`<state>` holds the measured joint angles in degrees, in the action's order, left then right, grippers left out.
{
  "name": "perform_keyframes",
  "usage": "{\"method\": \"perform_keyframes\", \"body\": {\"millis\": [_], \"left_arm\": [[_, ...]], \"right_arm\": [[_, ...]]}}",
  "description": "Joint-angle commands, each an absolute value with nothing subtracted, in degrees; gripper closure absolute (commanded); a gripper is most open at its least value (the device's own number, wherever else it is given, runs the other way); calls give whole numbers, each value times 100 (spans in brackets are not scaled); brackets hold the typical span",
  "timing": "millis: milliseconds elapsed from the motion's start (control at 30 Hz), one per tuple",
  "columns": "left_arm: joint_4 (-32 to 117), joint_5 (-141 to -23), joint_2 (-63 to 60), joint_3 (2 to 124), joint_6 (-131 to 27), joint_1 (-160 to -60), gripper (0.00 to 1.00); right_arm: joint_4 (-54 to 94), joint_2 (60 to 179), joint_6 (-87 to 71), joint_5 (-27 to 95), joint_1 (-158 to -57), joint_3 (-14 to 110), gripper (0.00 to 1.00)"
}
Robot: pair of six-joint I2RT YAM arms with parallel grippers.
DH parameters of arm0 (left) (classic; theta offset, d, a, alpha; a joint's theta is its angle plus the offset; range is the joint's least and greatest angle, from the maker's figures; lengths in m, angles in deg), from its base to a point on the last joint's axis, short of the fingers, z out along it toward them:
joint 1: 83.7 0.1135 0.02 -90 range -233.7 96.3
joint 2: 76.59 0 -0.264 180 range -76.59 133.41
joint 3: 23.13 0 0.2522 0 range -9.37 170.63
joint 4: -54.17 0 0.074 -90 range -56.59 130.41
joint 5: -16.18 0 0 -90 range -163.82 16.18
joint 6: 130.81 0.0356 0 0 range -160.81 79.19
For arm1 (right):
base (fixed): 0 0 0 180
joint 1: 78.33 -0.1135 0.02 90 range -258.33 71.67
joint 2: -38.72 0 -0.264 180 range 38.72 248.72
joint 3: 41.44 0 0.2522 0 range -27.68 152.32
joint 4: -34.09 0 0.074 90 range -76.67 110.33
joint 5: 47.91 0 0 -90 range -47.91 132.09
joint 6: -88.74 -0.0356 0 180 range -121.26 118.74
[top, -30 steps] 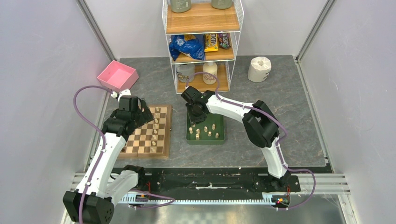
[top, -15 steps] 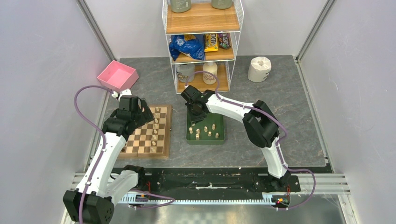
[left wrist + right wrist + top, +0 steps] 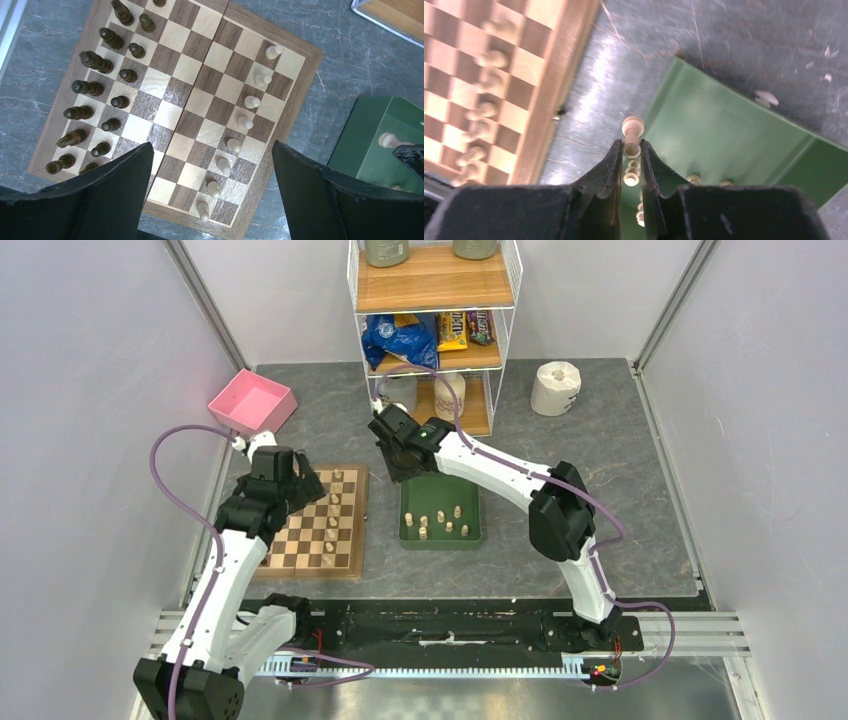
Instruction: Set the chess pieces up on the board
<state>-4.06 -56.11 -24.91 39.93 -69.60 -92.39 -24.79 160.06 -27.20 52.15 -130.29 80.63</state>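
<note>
While a pale piece [image 3: 632, 125] is clamped between the fingers of the right gripper [image 3: 631, 147], its wide base is seen poking out past the fingertips. This gripper [image 3: 393, 462] is held in the air at the far left corner of the green tray [image 3: 472, 537], over the strip of table between the tray and the board [image 3: 310, 552]. Several more loose pale pieces [image 3: 440, 521] are left standing in the near half of the tray.

The left gripper [image 3: 305, 483] is held above the far left part of the board, with its fingers [image 3: 122, 195] spread wide apart and nothing gripped between them. In the left wrist view, the board [image 3: 300, 85] is seen to lie flat on the grey table. Eight pale pawns [image 3: 244, 122] are lined up in one row, one square in from the board's right edge. The dark pieces [image 3: 94, 60] are arranged in two rows along the left edge. The outermost row on the right side is not filled. Some of the dark pieces are hidden under the left arm in the top view.
</note>
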Motion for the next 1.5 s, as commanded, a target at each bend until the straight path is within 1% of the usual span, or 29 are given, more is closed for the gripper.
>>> {"method": "perform_keyframes", "body": {"millis": [0,267,533,700,933,1133,1233,1300,1467], "left_arm": [[-380,-5146,-2842,4021,-6960,-9183,5],[-380,-4932,-3277,3967,-7058,-9168,4],[-376,-4921,-3334,3967,-7072,-9161,4],[-354,-4960,-3344,3958,-7053,-9152,4],[-266,-5168,-3345,3932,-6976,-9157,5],[-257,-5211,-3304,3928,-6978,-9152,5],[-233,-5271,-3281,3919,-6953,-9152,5],[-223,-5318,-3252,3914,-6932,-9152,5],[-205,-5404,-3181,3914,-6910,-9152,5]], "right_arm": [[-2668,16243,-2408,5260,-13123,8997,82],[-3137,17374,-2081,4962,-13150,10601,82],[-3144,17918,-1803,4771,-13193,11358,83],[-3094,18038,-1730,4804,-13263,11554,84],[-3072,17477,-1900,5094,-13267,10986,85],[-2786,16033,-2101,5902,-13248,9145,85],[-2689,15492,-2391,5957,-13135,8353,85],[-2645,15357,-2555,5846,-13055,7965,85],[-2595,15448,-2690,5739,-12908,7647,84]]}}
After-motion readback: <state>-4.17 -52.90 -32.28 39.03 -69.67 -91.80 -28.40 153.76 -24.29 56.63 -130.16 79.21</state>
